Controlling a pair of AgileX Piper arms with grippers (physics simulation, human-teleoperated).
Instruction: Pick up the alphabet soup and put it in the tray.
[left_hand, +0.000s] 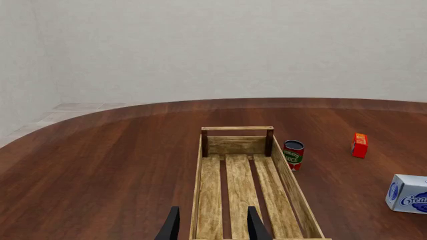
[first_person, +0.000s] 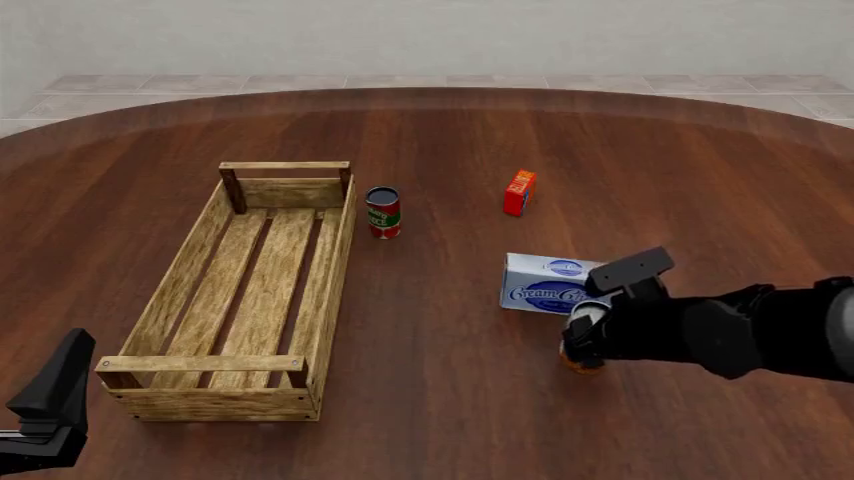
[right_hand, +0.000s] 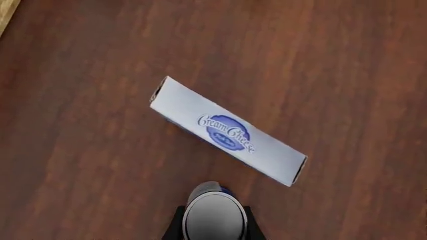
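Observation:
The alphabet soup (first_person: 585, 314) stands on the table just in front of the cream cheese box, with an orange band low down and a white top. My right gripper (first_person: 583, 345) is shut on it, and the arm hides most of the can. In the right wrist view the can's pale top (right_hand: 215, 212) sits between the two fingers of the right gripper (right_hand: 213, 227). The tray (first_person: 200, 365) is a long light-wood crate at the left, with nothing in it. My left gripper (left_hand: 212, 227) is open and empty short of the tray's near end (left_hand: 237, 128), and shows low at the left in the front view (first_person: 47, 400).
A white-and-blue cream cheese box (first_person: 545, 283) lies beside the soup, also in both wrist views (right_hand: 227, 131) (left_hand: 408, 193). A red-and-green can (first_person: 383, 212) (left_hand: 293, 155) stands by the tray's far right corner. A small red box (first_person: 519, 193) (left_hand: 359, 145) stands farther back.

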